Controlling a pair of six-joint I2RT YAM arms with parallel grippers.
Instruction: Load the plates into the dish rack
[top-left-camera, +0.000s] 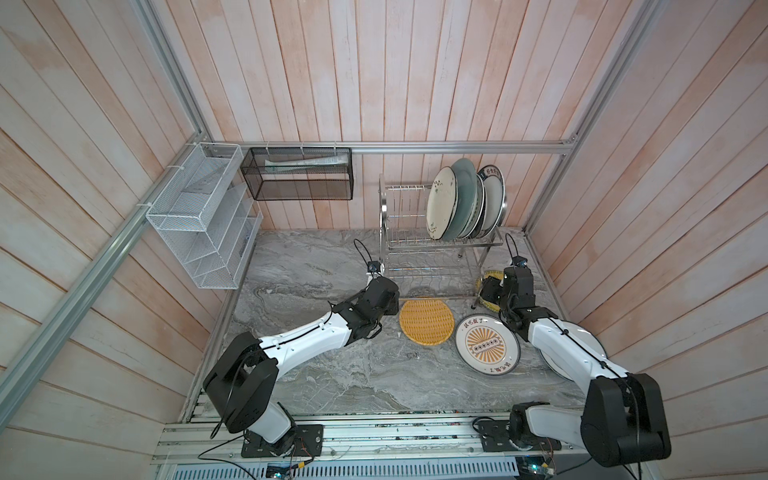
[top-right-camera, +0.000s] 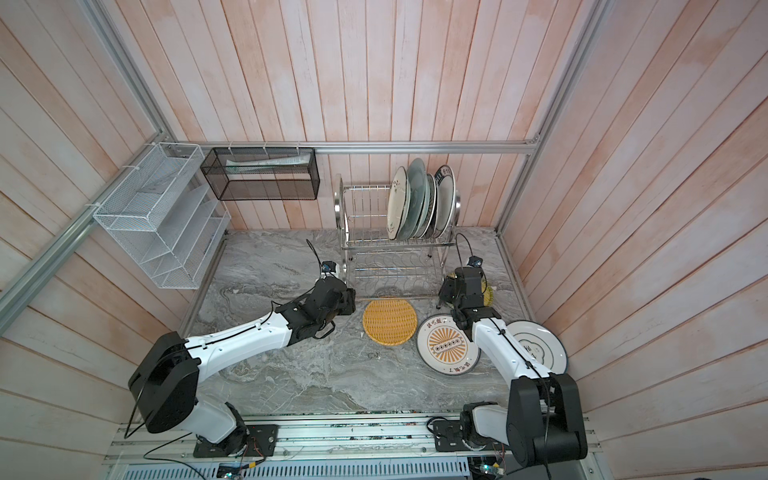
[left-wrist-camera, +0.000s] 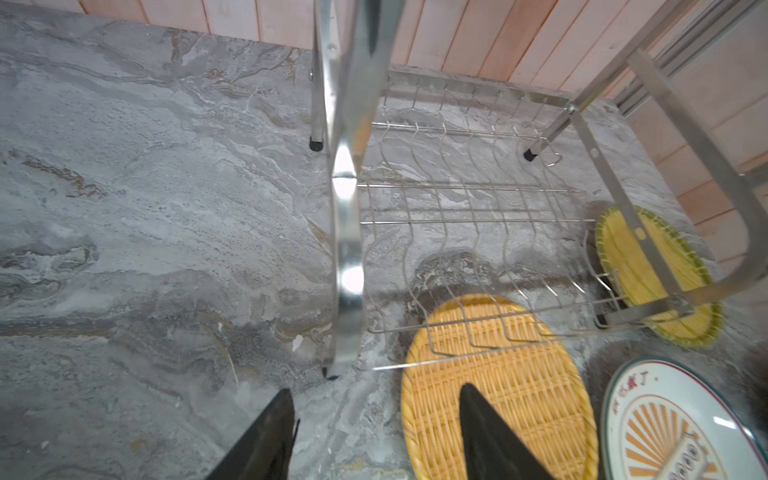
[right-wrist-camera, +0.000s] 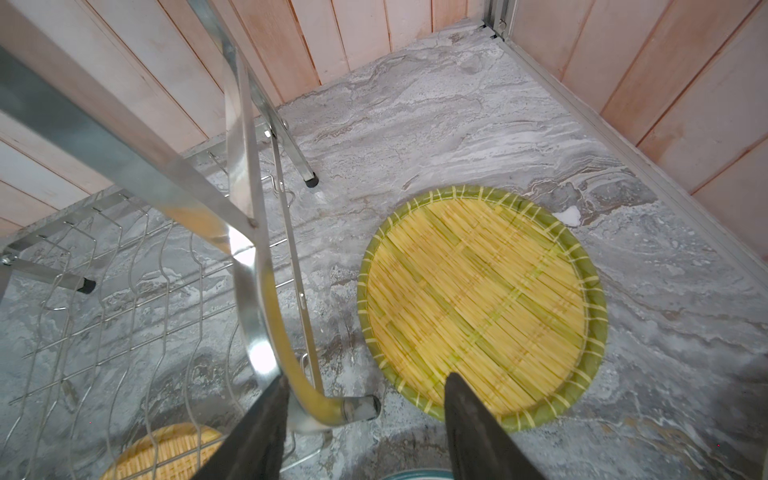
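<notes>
Left jaws parted, empty, astride front foot of dish rack (left-wrist-camera: 347, 249); orange woven plate (top-left-camera: 427, 321) flat on worktop (top-left-camera: 332, 374) just beside, nearer this arm. Right jaws parted, empty, astride opposite foot; green-rimmed woven plate (right-wrist-camera: 482, 307) just beside. Racked plates (top-left-camera: 442, 203) upright in upper tier.

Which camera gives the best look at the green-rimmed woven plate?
The right wrist view: the green-rimmed woven plate lies almost whole and close, beside the dish rack. In the left wrist view the rack's frame crosses it. In both top views the right arm covers most of it.
</notes>
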